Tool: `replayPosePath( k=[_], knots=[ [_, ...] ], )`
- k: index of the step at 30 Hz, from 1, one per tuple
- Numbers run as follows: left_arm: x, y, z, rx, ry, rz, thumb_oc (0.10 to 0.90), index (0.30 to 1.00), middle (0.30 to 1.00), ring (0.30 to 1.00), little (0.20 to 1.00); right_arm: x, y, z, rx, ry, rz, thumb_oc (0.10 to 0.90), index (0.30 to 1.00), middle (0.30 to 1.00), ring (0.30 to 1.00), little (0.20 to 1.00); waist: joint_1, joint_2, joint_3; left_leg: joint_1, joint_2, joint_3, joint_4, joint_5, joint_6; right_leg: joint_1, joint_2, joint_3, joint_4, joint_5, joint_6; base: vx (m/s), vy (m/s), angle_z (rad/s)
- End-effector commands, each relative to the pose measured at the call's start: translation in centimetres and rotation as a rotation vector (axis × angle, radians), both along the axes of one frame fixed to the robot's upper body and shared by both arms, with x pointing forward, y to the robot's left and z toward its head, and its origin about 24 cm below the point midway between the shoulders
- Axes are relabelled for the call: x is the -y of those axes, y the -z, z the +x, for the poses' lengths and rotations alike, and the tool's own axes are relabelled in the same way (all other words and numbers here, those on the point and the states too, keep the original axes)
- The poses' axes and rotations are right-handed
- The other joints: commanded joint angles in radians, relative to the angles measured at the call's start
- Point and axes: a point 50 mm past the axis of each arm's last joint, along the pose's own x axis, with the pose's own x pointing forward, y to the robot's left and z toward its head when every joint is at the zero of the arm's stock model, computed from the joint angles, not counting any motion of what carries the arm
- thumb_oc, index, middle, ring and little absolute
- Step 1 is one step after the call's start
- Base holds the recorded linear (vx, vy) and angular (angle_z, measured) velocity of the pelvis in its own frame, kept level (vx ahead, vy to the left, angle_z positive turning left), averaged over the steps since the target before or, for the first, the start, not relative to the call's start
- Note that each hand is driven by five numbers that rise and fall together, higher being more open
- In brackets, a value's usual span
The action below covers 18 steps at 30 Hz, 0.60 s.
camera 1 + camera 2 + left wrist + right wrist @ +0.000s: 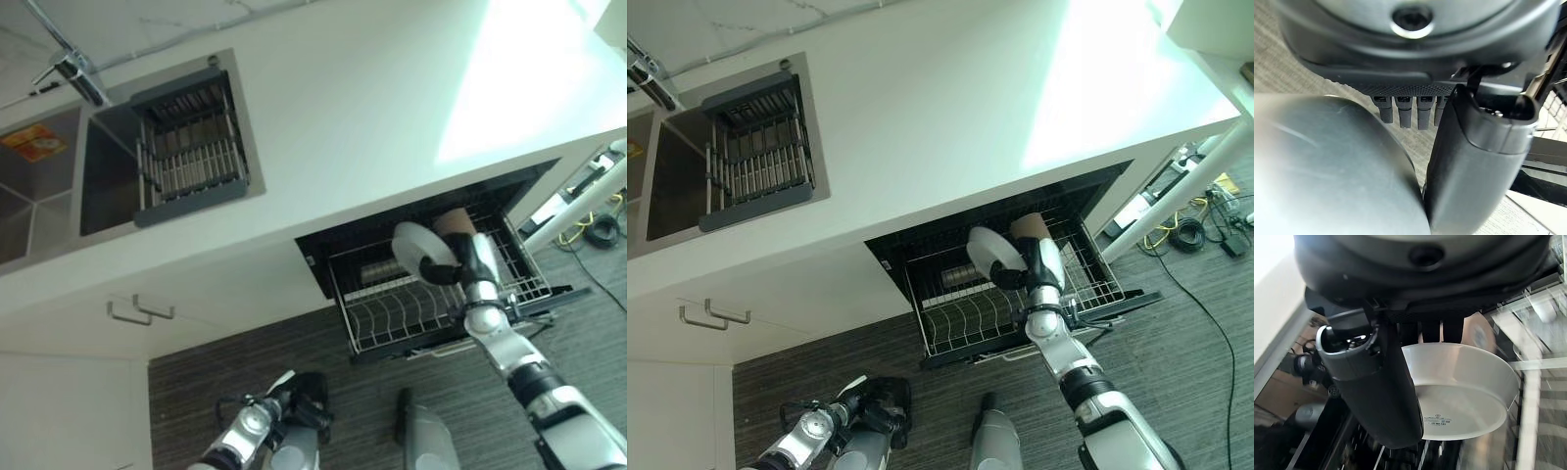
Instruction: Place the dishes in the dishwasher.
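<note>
My right hand (472,262) is shut on a white bowl (421,249), thumb (1376,391) on the underside and the fingers behind the rim. It holds the bowl (1464,396) tilted on edge just above the wire rack (387,315) of the pulled-out dishwasher drawer (955,321) under the counter. A brown cup (453,223) lies in the rack just behind the hand, and a metal item (370,275) rests deeper inside. My left hand (302,399) hangs low near the striped floor, fingers (1400,111) relaxed and holding nothing.
The white counter (353,127) runs above the drawer. At its left, a steel sink (103,186) holds a dark dish rack (188,147) beside a tap (76,74). Cabinet handles (139,311) sit below. A white pole (578,211) slants at the right.
</note>
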Motion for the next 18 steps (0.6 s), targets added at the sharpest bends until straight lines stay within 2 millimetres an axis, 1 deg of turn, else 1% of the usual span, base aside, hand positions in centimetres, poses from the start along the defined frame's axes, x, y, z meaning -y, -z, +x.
replayPosePath(
  k=[1, 2, 3, 6, 7, 9, 10, 16, 18],
  knots=[
    [-3.6, 1.8, -4.3, -0.092, 0.058, 0.197, 0.800, 0.900, 0.900, 0.900, 0.900, -0.4, -8.0, 1.7, 0.465, 0.089, -0.012, 0.400, 0.300, 0.300, 0.300, 0.300, 0.016, -0.021, -0.029, -0.002, -0.008, -0.071, 0.109, -0.196, 0.010, 0.002, -0.049, -0.039, -0.087, 0.029, 0.060, 0.02, 0.066, 0.10],
    [-3.5, 1.8, -4.4, -0.072, 0.058, 0.199, 0.800, 0.900, 0.900, 0.900, 0.900, 0.3, -8.8, 1.6, 0.529, 0.138, -0.034, 0.400, 0.300, 0.300, 0.300, 0.300, 0.020, -0.016, -0.024, -0.005, -0.013, -0.075, 0.109, -0.197, 0.011, 0.000, -0.050, -0.041, -0.087, 0.029, 0.061, 0.02, 0.055, 0.13],
    [-3.5, 1.7, -4.3, -0.059, 0.061, 0.200, 0.800, 0.900, 0.900, 0.900, 0.900, 0.6, -9.1, 1.6, 0.545, 0.159, -0.036, 0.400, 0.300, 0.300, 0.300, 0.300, 0.022, -0.014, -0.020, -0.007, -0.014, -0.074, 0.109, -0.198, 0.011, -0.001, -0.052, -0.043, -0.087, 0.029, 0.062, 0.02, 0.050, 0.11],
    [-3.2, 1.5, -4.0, -0.032, 0.069, 0.193, 0.800, 0.900, 0.900, 0.900, 0.900, 1.4, -9.4, 1.7, 0.546, 0.171, -0.072, 0.400, 0.300, 0.300, 0.300, 0.300, 0.027, -0.007, -0.006, -0.018, -0.021, -0.076, 0.109, -0.197, 0.013, -0.013, -0.058, -0.046, -0.087, 0.032, 0.063, -0.02, 0.036, 0.04],
    [-3.1, 1.4, -3.9, -0.024, 0.072, 0.190, 0.800, 0.900, 0.900, 0.900, 0.900, 1.3, -9.4, 1.8, 0.538, 0.160, -0.086, 0.400, 0.300, 0.300, 0.300, 0.300, 0.029, -0.004, 0.000, -0.022, -0.023, -0.078, 0.109, -0.196, 0.013, -0.017, -0.059, -0.048, -0.087, 0.033, 0.063, -0.04, 0.027, 0.03],
    [-3.0, 1.2, -3.6, -0.005, 0.081, 0.186, 0.800, 0.900, 0.900, 0.900, 0.900, 1.0, -9.4, 2.0, 0.521, 0.120, -0.139, 0.400, 0.300, 0.300, 0.300, 0.300, 0.033, 0.000, 0.015, -0.032, -0.028, -0.081, 0.109, -0.194, 0.015, -0.026, -0.062, -0.049, -0.087, 0.036, 0.063, -0.06, 0.028, 0.02],
    [-2.8, 0.8, -3.1, 0.027, 0.091, 0.180, 0.800, 0.900, 0.900, 0.900, 0.900, 0.1, -9.0, 2.3, 0.481, 0.058, -0.198, 0.400, 0.300, 0.300, 0.300, 0.300, 0.036, 0.005, 0.038, -0.045, -0.034, -0.086, 0.109, -0.191, 0.018, -0.039, -0.067, -0.049, -0.087, 0.042, 0.063, -0.08, 0.028, 0.02],
    [-2.2, 0.4, -2.5, 0.073, 0.094, 0.164, 0.800, 0.900, 0.900, 0.900, 0.900, -1.2, -7.5, 2.6, 0.410, -0.014, -0.248, 0.400, 0.300, 0.300, 0.300, 0.300, 0.037, 0.018, 0.074, -0.064, -0.043, -0.090, 0.109, -0.187, 0.023, -0.060, -0.074, -0.050, -0.087, 0.049, 0.061, -0.05, 0.027, 0.04],
    [-1.9, 0.2, -2.2, 0.088, 0.098, 0.155, 0.800, 0.900, 0.900, 0.900, 0.900, -1.8, -6.5, 2.7, 0.377, -0.034, -0.278, 0.400, 0.300, 0.300, 0.300, 0.300, 0.038, 0.025, 0.084, -0.069, -0.047, -0.089, 0.109, -0.187, 0.025, -0.067, -0.079, -0.050, -0.087, 0.052, 0.063, -0.02, 0.039, 0.02]
  ],
)
